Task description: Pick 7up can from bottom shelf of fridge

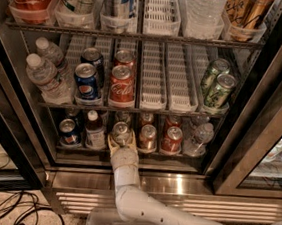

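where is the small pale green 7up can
Camera view, bottom shelf front, left of centre: the 7up can sits between a white-capped bottle and a red can, the gripper at it.

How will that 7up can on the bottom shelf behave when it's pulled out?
Smooth metal 7up can, at the gripper, may slip. Standing upright, close between a bottle and another can, it could tip or bump them.

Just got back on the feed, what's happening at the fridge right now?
The robot's arm reaches into the open fridge. Its tool is at the front of the bottom shelf, right at the 7up can. The can stands upright in its lane, between a small bottle and a red can. It has not been lifted out yet.
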You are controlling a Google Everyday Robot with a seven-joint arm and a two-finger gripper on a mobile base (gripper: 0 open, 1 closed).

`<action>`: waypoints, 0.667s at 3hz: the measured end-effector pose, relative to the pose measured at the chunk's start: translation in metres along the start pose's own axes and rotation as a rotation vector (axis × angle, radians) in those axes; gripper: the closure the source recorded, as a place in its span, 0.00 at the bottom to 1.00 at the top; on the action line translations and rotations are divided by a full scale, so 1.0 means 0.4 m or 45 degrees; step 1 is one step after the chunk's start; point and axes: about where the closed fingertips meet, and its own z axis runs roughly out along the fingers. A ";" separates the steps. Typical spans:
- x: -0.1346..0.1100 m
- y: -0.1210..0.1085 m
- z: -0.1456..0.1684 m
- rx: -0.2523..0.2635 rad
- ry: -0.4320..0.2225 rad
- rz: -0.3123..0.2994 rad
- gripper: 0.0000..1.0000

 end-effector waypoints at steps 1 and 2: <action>-0.006 0.003 -0.005 -0.025 0.024 0.025 1.00; -0.032 0.001 -0.020 -0.065 0.051 0.068 1.00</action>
